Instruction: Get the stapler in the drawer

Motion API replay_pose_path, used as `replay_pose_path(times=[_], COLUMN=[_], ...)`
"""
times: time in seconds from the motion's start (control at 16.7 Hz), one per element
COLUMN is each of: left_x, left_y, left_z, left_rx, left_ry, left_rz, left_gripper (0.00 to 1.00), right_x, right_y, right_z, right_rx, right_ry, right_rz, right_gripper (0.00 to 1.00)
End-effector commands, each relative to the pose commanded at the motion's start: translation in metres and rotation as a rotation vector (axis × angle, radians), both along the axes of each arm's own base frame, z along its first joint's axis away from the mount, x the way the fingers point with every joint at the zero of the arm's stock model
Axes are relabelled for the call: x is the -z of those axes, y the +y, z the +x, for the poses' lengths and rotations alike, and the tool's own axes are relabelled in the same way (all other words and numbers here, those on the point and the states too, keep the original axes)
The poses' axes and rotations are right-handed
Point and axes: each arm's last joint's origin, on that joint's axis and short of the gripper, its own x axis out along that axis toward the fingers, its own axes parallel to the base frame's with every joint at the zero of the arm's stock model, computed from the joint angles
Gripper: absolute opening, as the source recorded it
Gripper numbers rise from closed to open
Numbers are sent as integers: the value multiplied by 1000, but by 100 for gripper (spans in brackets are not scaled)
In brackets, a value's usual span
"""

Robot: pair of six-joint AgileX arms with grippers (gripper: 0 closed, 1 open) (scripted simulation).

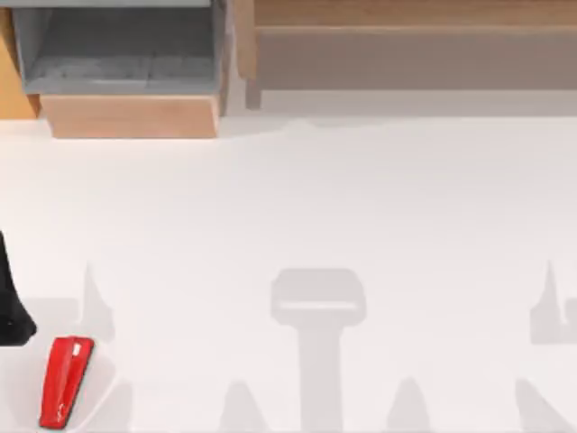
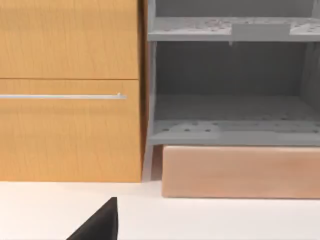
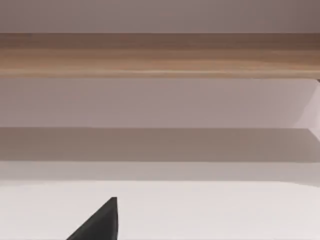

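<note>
Stapler (image 1: 66, 382) lies flat at the white tabletop's (image 1: 361, 216) front-left corner, well apart from the open-fronted grey shelf unit, which stands at the back-left edge. Left gripper (image 1: 11, 307) beside stapler; finger state unclear. Wooden shelf unit (image 1: 406, 45) along back-right edge.

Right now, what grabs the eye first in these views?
The small glossy red stapler stands out, lying on the white table at its near left corner. Far from it, at the far left, the open-fronted shelf unit with grey inner walls and tan wooden base sits beside a longer wooden unit.
</note>
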Motion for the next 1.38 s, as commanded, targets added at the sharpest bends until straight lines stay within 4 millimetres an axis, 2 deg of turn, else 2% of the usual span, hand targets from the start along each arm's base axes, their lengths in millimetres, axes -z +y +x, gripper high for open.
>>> replay_pose_path(times=[0.36,0.54,0.72,0.9,1.08,1.26,1.38], left_x=[-8,-25,-47,-68,-81,-78,-66], left_y=[-1,0,3,12,28,52,71], left_z=[4,15,36,71,117,170,204], left_rx=[32,63,85,94,91,80,69], left_ry=[20,36,42,37,26,13,5], left_rz=[59,165,308,480,670,869,1001], left_gripper=[100,100,100,100,100,100,100], right_x=[0,0,0,0,0,0,0], right_y=[0,0,0,0,0,0,0], right_z=[0,0,0,0,0,0,0], right_rx=[0,0,0,0,0,0,0], right_ry=[0,0,0,0,0,0,0], right_rz=[0,0,0,0,0,0,0], right_gripper=[100,100,100,100,100,100,100])
